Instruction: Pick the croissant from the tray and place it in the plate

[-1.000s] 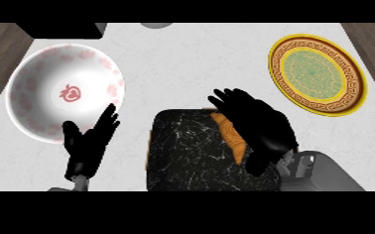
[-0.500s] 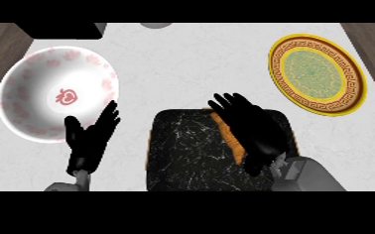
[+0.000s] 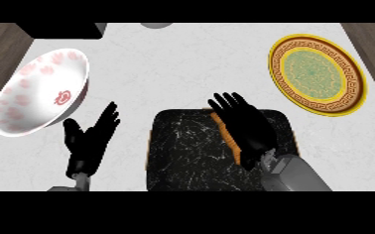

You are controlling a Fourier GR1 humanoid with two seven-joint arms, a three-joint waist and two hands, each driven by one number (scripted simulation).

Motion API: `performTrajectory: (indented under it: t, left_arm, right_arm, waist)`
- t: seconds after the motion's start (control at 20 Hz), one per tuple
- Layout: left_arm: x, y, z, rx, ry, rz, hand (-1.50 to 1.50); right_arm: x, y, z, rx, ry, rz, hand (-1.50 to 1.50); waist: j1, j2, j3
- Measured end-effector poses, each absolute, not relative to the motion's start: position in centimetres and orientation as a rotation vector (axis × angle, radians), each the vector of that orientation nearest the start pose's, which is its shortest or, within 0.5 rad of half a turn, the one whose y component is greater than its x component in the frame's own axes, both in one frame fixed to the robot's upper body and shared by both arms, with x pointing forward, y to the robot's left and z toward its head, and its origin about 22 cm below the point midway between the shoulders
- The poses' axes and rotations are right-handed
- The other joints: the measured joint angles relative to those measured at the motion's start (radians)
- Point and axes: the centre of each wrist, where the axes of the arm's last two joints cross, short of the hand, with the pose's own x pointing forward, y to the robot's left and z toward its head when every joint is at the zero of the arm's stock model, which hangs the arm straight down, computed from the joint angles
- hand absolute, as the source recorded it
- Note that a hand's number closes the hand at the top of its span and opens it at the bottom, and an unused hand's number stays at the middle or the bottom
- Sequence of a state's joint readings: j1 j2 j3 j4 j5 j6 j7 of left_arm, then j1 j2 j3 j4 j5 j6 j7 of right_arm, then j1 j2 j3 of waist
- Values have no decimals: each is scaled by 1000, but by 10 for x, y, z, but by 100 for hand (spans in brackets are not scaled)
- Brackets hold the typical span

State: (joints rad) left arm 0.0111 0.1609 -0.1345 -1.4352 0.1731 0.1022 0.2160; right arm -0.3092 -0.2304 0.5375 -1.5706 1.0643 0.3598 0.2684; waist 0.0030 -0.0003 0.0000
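Observation:
An orange-brown croissant (image 3: 227,133) lies on the black marbled tray (image 3: 183,153) near the counter's front edge. Only a narrow strip of it shows. My right hand (image 3: 250,129) lies flat over it, fingers straight and spread, pointing toward the far left, and it hides most of the croissant. The yellow plate (image 3: 316,74) with a green centre and a patterned rim sits at the far right, apart from the tray. At the lower left my left hand (image 3: 92,140) rests open, fingers up, beside the tray's left side.
A large white bowl (image 3: 40,93) with pink markings sits at the left edge, just beyond my left hand. A dark block (image 3: 62,29) and a small grey round thing (image 3: 157,25) stand at the counter's back edge.
My right hand has sunk slightly onto the croissant and edged a little to the left. The left hand has stayed where it was.

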Motion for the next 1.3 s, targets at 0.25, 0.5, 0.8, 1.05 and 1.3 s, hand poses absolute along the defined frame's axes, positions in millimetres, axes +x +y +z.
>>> performTrajectory:
  t: [0.25, 0.5, 0.8, 1.05, 1.3]
  left_arm:
    - [237, 238, -30, 5, -1183, -12, 0]
    - [232, 243, -30, -2, -1183, -9, 0]
    - [238, 240, -32, 1, -1186, -7, 0]
    - [235, 235, -33, 2, -1182, -7, 0]
    - [232, 244, -31, 15, -1184, 10, 0]
  right_arm:
    - [272, -120, 47, -747, -1257, 1629, -150]
    - [281, -118, 34, -749, -1205, 1742, 150]
    - [284, -119, 29, -797, -1246, 1790, 150]
    - [281, -119, 27, -825, -1368, 1761, 150]
    - [244, -132, 16, -739, -1526, 1513, 150]
  waist:
    - [0, 0, 0]
    - [2, 0, 0]
    - [0, 0, 0]
    - [-1, -2, -1]
    - [-19, -6, 0]
